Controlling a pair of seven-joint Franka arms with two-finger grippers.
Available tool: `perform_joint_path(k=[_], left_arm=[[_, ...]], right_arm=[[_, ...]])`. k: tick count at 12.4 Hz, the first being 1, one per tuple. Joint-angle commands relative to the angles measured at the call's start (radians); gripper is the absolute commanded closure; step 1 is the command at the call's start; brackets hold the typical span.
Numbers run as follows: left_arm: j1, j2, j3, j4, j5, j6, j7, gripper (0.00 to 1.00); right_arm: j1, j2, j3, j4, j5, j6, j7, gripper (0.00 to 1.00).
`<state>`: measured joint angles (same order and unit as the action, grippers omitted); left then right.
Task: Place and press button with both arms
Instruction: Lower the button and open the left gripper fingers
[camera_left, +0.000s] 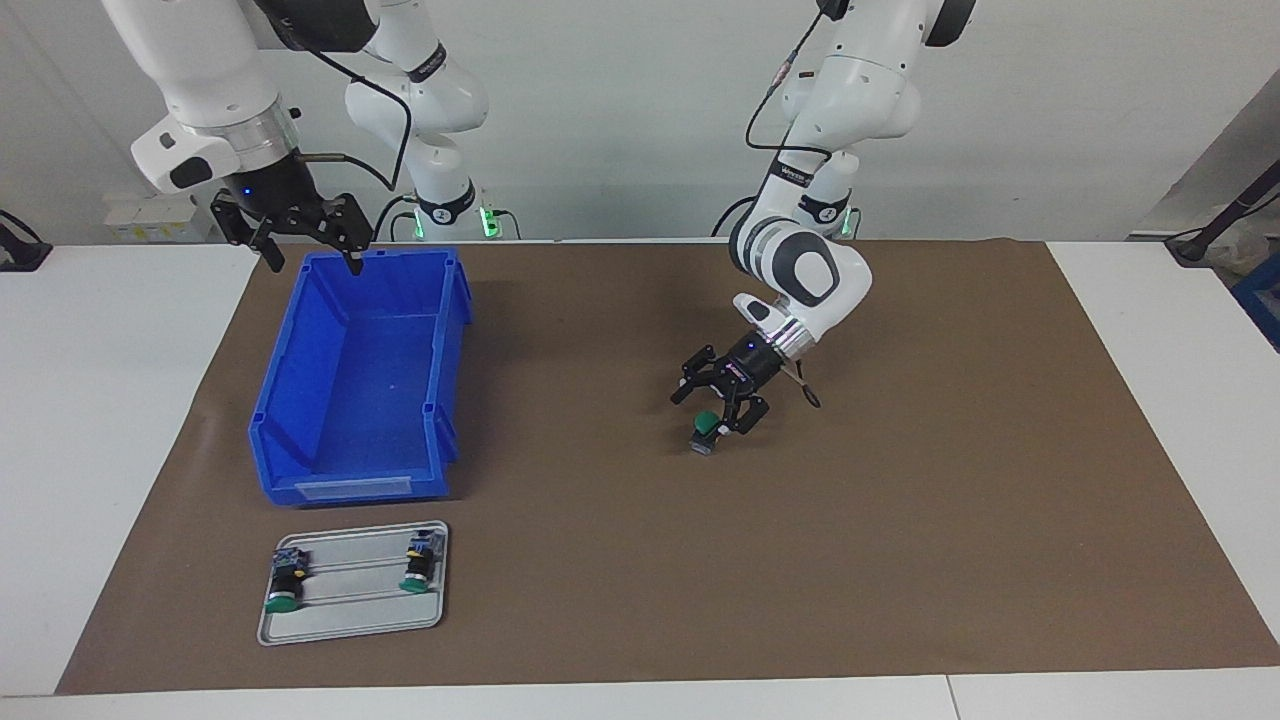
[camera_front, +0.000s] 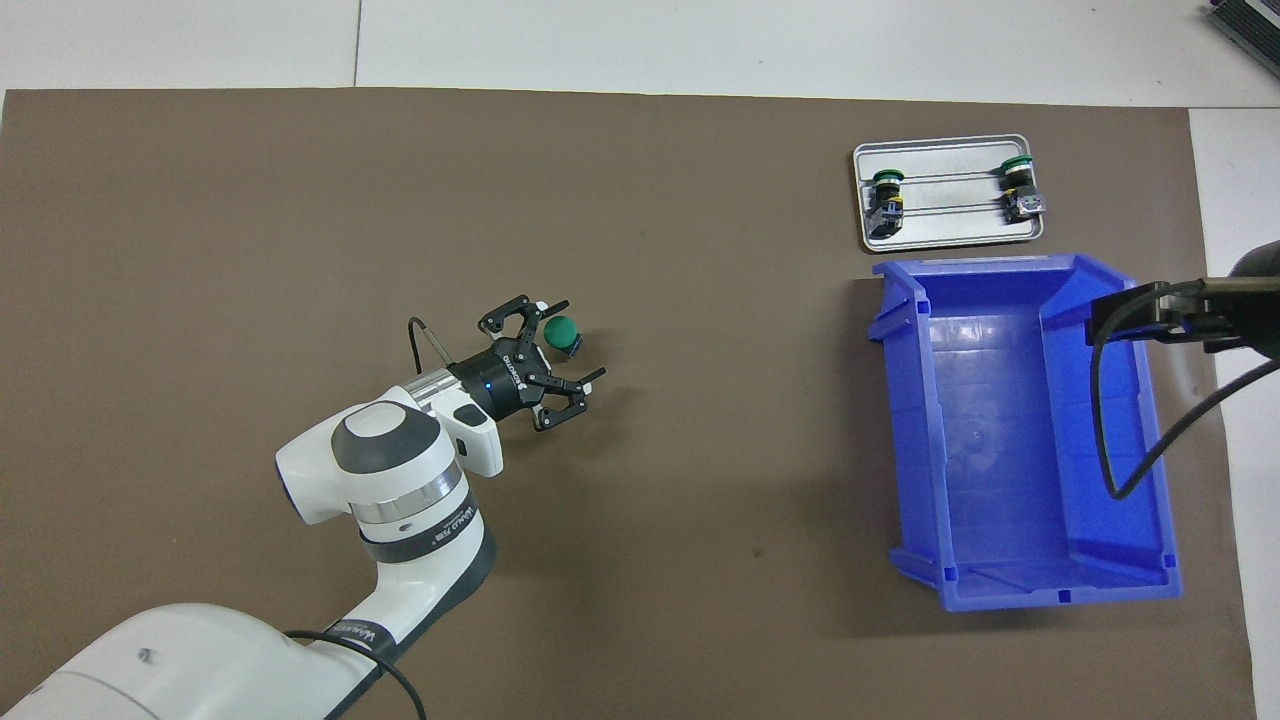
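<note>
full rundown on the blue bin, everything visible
The blue bin is an open-topped plastic storage bin, rectangular, with sloped walls, a stepped rim and a lowered lip at the end farthest from the robots. Its inside looks empty. It sits upright on the brown mat toward the right arm's end of the table, just nearer the robots than the metal tray, apart from it. The right gripper hangs open above its near rim, not touching it as far as the facing view shows.
</note>
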<state>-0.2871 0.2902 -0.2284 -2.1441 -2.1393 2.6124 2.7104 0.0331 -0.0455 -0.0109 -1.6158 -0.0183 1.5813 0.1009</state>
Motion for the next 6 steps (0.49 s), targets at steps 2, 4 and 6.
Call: perform_joint_path(k=[2, 4, 6], left_arm=[[-0.014, -0.086, 0.004, 0.022, -0.014, 0.060, -0.140, 0.05], [-0.023, -0.118, 0.004, 0.081, -0.014, 0.101, -0.330, 0.06], [-0.023, -0.123, 0.006, 0.151, -0.013, 0.136, -0.475, 0.06]], right_arm=[[-0.007, -0.024, 0.005, -0.022, 0.018, -0.001, 0.011, 0.00], [-0.007, -0.024, 0.005, -0.022, 0.018, -0.001, 0.011, 0.00], [-0.007, -0.024, 0.005, -0.022, 0.018, -0.001, 0.010, 0.00]])
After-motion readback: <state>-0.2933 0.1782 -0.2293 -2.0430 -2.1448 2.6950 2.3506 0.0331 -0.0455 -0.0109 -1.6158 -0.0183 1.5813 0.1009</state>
